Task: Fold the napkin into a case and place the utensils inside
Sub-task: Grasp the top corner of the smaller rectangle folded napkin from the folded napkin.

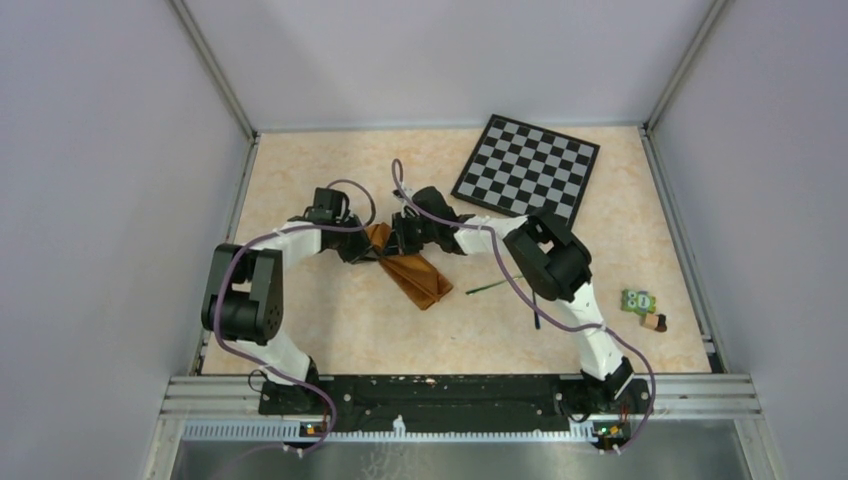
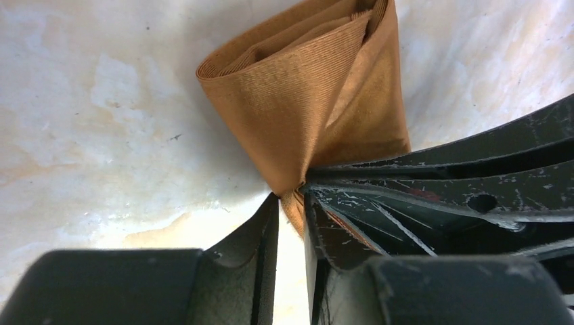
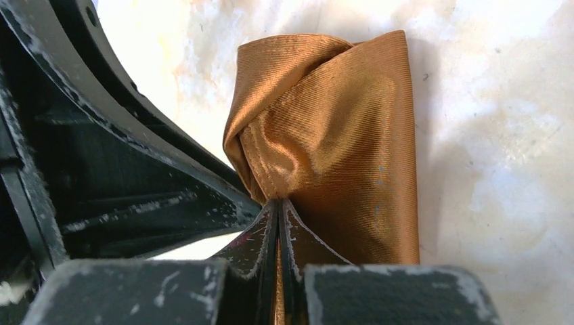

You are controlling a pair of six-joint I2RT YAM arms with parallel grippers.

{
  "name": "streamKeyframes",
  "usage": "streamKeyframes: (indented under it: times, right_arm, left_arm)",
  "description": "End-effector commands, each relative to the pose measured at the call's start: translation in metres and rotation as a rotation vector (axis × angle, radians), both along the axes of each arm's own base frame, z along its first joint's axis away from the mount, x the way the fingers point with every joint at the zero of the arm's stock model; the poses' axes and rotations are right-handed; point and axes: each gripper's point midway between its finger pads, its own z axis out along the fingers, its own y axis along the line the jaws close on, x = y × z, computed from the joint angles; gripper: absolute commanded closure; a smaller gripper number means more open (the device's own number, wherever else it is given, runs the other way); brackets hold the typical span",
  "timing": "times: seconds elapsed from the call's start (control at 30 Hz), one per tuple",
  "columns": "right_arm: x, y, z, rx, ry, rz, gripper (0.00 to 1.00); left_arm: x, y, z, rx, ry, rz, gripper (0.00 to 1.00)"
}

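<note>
Napkin point(image 1: 412, 272): rust-brown, fine ribbed weave with a sheen. Checkered board point(image 1: 527, 166): black and grey squares. Table point(image 1: 330, 330): cream-peach, marbled. Left arm point(image 1: 290, 240): white links, black joints. Small packet point(image 1: 637, 300): apparently green.

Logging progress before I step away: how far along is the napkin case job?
Done: the napkin is folded into a narrow strip. In hand: the right gripper pinches it; the left gripper is part open at its edge. Left: a slim utensil lies on the table beside it, not yet inside.
</note>
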Motion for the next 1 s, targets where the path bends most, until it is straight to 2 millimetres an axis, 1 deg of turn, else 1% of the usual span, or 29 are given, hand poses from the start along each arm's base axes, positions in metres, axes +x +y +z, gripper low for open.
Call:
streamKeyframes:
  times: [0.0, 0.07, 0.1, 0.13, 0.17, 0.23, 0.3, 0.4, 0.47, 0.57, 0.63, 0.67, 0.73, 0.83, 0.97]
  right_arm:
    - [-0.002, -0.013, 0.022, 0.006, -0.026, -0.008, 1.00]
    - [-0.004, -0.012, 0.032, 0.035, -0.036, 0.023, 1.00]
    - [-0.004, -0.011, 0.036, 0.047, -0.043, 0.030, 0.98]
    - [-0.002, -0.009, 0.039, 0.056, -0.051, 0.029, 0.95]
    - [0.001, -0.007, 0.040, 0.062, -0.047, 0.025, 0.91]
    - [0.006, -0.002, 0.043, 0.084, -0.036, 0.020, 0.89]
    - [0.011, 0.003, 0.041, 0.093, -0.027, 0.004, 0.89]
    - [0.018, 0.004, 0.030, 0.071, -0.021, -0.026, 0.89]
    - [0.021, 0.004, 0.022, 0.057, -0.019, -0.038, 0.91]
    - [0.022, 0.006, 0.009, 0.043, -0.003, -0.038, 0.97]
    - [0.024, 0.007, 0.000, 0.024, 0.000, -0.043, 1.00]
    - [0.025, 0.008, -0.004, 0.013, -0.001, -0.045, 1.00]
    - [0.027, 0.011, -0.012, -0.006, -0.002, -0.042, 1.00]
    - [0.030, 0.020, -0.010, 0.003, -0.017, -0.024, 1.00]
    - [0.036, 0.033, 0.002, 0.023, -0.042, -0.022, 1.00]
  left_arm:
    - [0.003, 0.016, 0.023, -0.026, -0.066, 0.029, 0.74]
    - [0.000, 0.029, 0.026, -0.050, -0.069, 0.056, 0.72]
    - [0.001, 0.036, 0.026, -0.059, -0.071, 0.071, 0.71]
    - [0.001, 0.038, 0.025, -0.067, -0.071, 0.075, 0.71]
    - [0.005, 0.049, 0.024, -0.077, -0.066, 0.109, 0.71]
    - [0.013, 0.053, 0.024, -0.093, -0.064, 0.121, 0.72]
    - [0.019, 0.053, 0.021, -0.100, -0.058, 0.129, 0.72]
    - [0.026, 0.053, 0.012, -0.106, -0.047, 0.146, 0.72]
    - [0.029, 0.050, 0.006, -0.111, -0.037, 0.145, 0.72]
    - [0.031, 0.039, -0.001, -0.115, -0.023, 0.125, 0.73]
    - [0.032, 0.036, -0.005, -0.120, -0.019, 0.129, 0.72]
    - [0.030, 0.025, -0.007, -0.125, -0.012, 0.106, 0.73]
    - [0.029, 0.019, -0.011, -0.124, -0.002, 0.095, 0.73]
    - [0.025, 0.011, -0.016, -0.104, 0.015, 0.082, 0.75]
    - [0.016, 0.003, -0.022, -0.095, 0.034, 0.069, 0.77]
